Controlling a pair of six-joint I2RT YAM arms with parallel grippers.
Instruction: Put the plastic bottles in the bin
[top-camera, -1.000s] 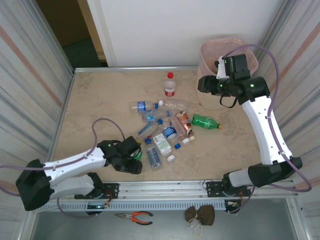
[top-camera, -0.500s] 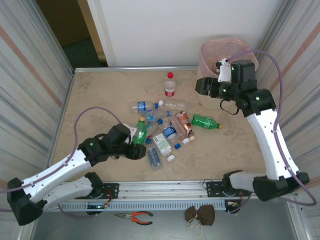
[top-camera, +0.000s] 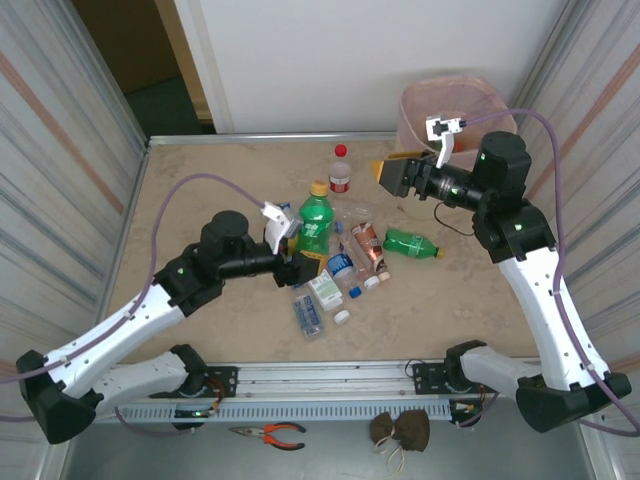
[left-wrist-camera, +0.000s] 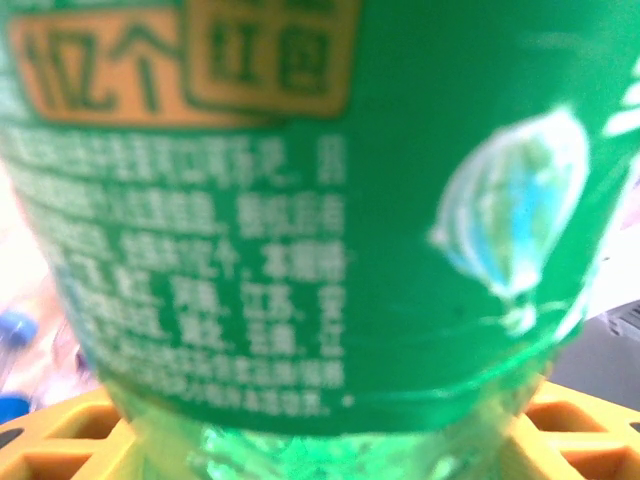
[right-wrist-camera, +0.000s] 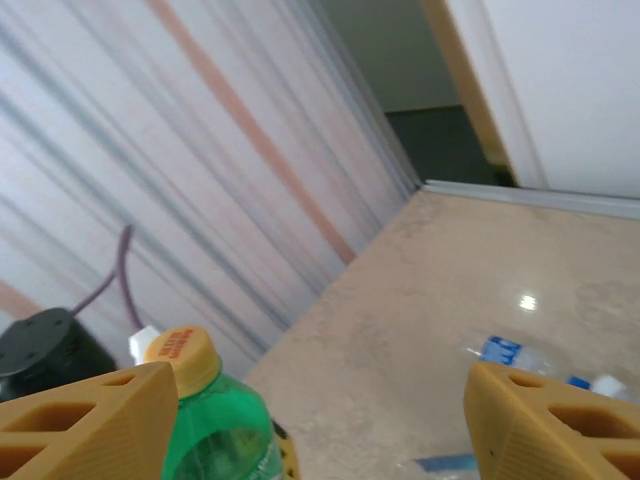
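- The left gripper (top-camera: 298, 257) was clenched on the lower body of a green plastic bottle with a yellow-orange cap (top-camera: 316, 222), holding it upright at the left edge of the heap, well apart from the bin.
- The right gripper (top-camera: 393, 176) was released, jaws wide with nothing between them, near the tall beige wastebasket with pink liner (top-camera: 412, 102).
- Progress: the wastebasket's inside was hidden, so the number deposited could not be told. Most of the work looked to be left.
- Count on the beige table (top-camera: 200, 190):
  - one upright red-capped clear bottle (top-camera: 340, 168)
  - one green bottle lying on its side (top-camera: 410, 243)
  - roughly seven overlapping clear or brownish crushed bottles (top-camera: 335, 265), number uncertain
  - several caps, on the bottles' necks
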